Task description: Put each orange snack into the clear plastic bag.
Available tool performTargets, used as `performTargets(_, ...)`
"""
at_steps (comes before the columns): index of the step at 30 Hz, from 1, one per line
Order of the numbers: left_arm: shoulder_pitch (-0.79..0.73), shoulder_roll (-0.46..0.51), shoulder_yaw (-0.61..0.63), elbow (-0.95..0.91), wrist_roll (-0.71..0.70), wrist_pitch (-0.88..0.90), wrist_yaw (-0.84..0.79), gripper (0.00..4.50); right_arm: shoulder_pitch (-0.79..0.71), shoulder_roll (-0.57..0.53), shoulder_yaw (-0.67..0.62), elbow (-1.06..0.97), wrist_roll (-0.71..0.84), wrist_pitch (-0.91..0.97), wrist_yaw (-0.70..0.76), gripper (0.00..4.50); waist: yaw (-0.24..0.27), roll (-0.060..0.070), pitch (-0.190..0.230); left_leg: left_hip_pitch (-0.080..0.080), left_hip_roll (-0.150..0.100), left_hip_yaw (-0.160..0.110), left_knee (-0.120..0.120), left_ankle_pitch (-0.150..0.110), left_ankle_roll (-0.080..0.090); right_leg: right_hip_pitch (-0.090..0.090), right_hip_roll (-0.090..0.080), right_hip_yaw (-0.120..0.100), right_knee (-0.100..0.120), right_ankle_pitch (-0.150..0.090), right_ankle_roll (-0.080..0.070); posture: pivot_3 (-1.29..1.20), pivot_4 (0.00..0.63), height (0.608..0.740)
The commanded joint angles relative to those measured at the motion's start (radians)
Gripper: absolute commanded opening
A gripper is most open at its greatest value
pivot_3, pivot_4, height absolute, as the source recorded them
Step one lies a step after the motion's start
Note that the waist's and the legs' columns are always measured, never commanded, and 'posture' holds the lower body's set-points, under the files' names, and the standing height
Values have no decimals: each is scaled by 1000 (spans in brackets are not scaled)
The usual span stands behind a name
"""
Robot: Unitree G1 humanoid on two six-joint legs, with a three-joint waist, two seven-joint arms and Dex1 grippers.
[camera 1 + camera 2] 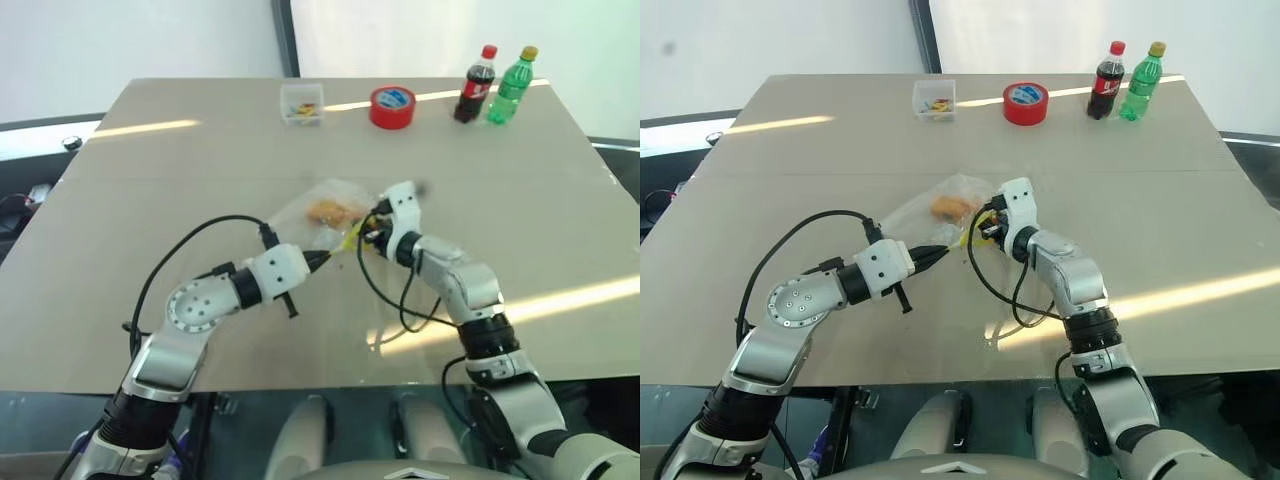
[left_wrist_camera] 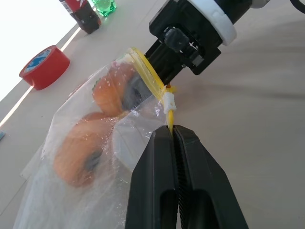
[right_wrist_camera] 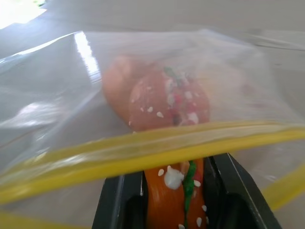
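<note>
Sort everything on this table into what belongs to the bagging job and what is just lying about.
In the job:
- clear crinkly plastic zip bag with yellow seal strip
- glossy orange bun-like snack inside the bag
- second orange snack, held between the right gripper fingers at the bag's mouth
- left gripper, shut on the bag's seal strip

Lying about:
- red tape roll
- small clear box
- cola bottle
- green bottle

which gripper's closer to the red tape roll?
Right. Right gripper sits at the clear plastic bag's mouth, below the red tape roll; left gripper is lower, pinching the bag's yellow seal.
</note>
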Motion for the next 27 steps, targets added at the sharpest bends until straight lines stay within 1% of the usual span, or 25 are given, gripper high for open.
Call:
performTargets(1, 2, 0, 20, -41, -6, -16, 17, 0, 1, -7, 30, -60, 18, -38, 66, 1025, 0, 0, 0, 0, 0, 0, 0, 0, 0, 0, 0, 0, 0, 0, 0, 0, 150, 740)
performTargets(2, 3, 1, 21, -39, -4, -19, 20, 0, -3, -4, 23, -49, 8, -49, 48, 1025, 0, 0, 0, 0, 0, 0, 0, 0, 0, 0, 0, 0, 0, 0, 0, 0, 150, 740)
performTargets(6, 6, -2, 20, -38, 0, -26, 33, 0, -51, 37, -55, 74, -44, -106, -128, 1025, 1, 0, 0, 0, 0, 0, 0, 0, 0, 0, 0, 0, 0, 0, 0, 0, 150, 740)
performTargets(7, 8, -2, 19, -40, -1, -26, 35, 0, -58, 42, -64, 93, -45, -117, -141, 1025, 1, 0, 0, 0, 0, 0, 0, 0, 0, 0, 0, 0, 0, 0, 0, 0, 150, 740)
performTargets(10, 13, -5, 17, -42, -5, -30, 38, 0, -68, 35, -46, 127, -56, -159, -102, 1025, 2, 0, 0, 0, 0, 0, 0, 0, 0, 0, 0, 0, 0, 0, 0, 0, 150, 740)
performTargets(12, 13, -7, 18, -44, -10, -28, 40, 0, -67, 32, -34, 139, -67, -182, -86, 1649, 1, 0, 0, 0, 0, 0, 0, 0, 0, 0, 0, 0, -1, 0, 0, 0, 150, 740)
performTargets(14, 13, -15, 25, -44, -24, -13, 44, 0, -62, 24, -10, 141, -96, -210, -87, 2452, 0, 0, 0, 0, 0, 0, 0, 0, 0, 0, 0, 0, 0, 0, 0, 0, 150, 740)
performTargets(16, 12, -22, 31, -42, -31, 0, 50, 0, -52, 13, 14, 129, -131, -246, -94, 3367, 0, 0, 0, 0, 0, 0, 0, 0, 0, 0, 0, 0, 0, 0, 0, 0, 150, 740)
performTargets(17, 8, -31, 39, -41, -42, 20, 58, 0, -45, 0, 23, 108, -145, -261, -93, 3716, 0, 0, 0, 0, 0, 0, 0, 0, 0, 0, 0, 0, 0, 0, 0, 0, 150, 740)
performTargets(22, -21, -65, 83, -34, -114, 130, 84, 0, 9, -77, 21, -40, -131, -267, -20, 3716, 4, 0, 0, -1, 0, 0, 0, 0, 0, 0, 0, 0, 0, 0, 0, 0, 150, 740)
performTargets(27, -56, -82, 139, -7, -189, 205, 94, 0, 96, -199, -5, -241, -80, -248, 82, 3716, 4, 0, 0, -1, 0, -1, 0, 0, 0, 0, 0, -1, 0, 0, 0, 0, 150, 740)
